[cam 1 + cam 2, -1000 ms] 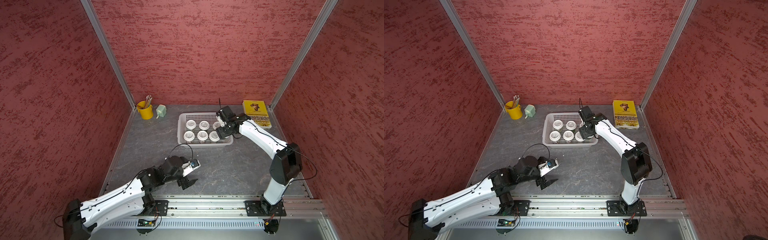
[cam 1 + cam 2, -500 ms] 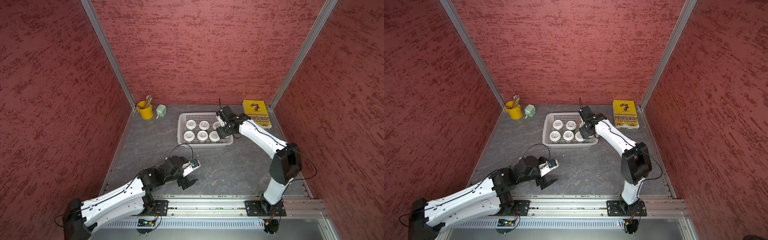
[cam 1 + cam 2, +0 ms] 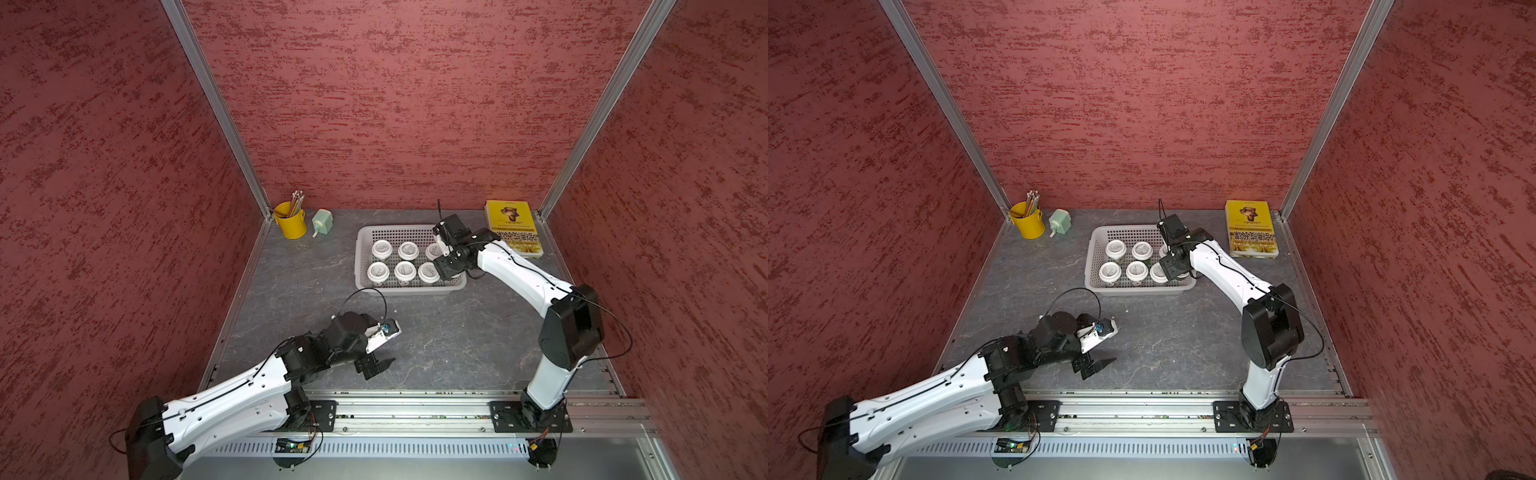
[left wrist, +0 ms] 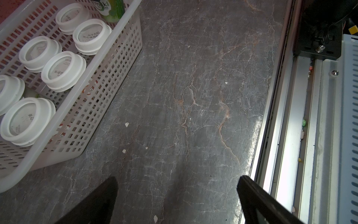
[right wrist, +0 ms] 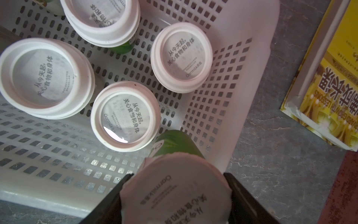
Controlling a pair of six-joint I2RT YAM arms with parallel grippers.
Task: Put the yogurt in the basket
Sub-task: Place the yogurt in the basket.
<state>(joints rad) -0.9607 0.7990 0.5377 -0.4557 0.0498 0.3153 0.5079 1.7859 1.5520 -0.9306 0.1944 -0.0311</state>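
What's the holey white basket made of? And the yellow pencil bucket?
The basket looks like moulded plastic, pale and slightly glossy: rows of even holes and a smooth rolled rim. The yellow pencil bucket has a smooth, even coat; painted metal or plastic, too small to tell.
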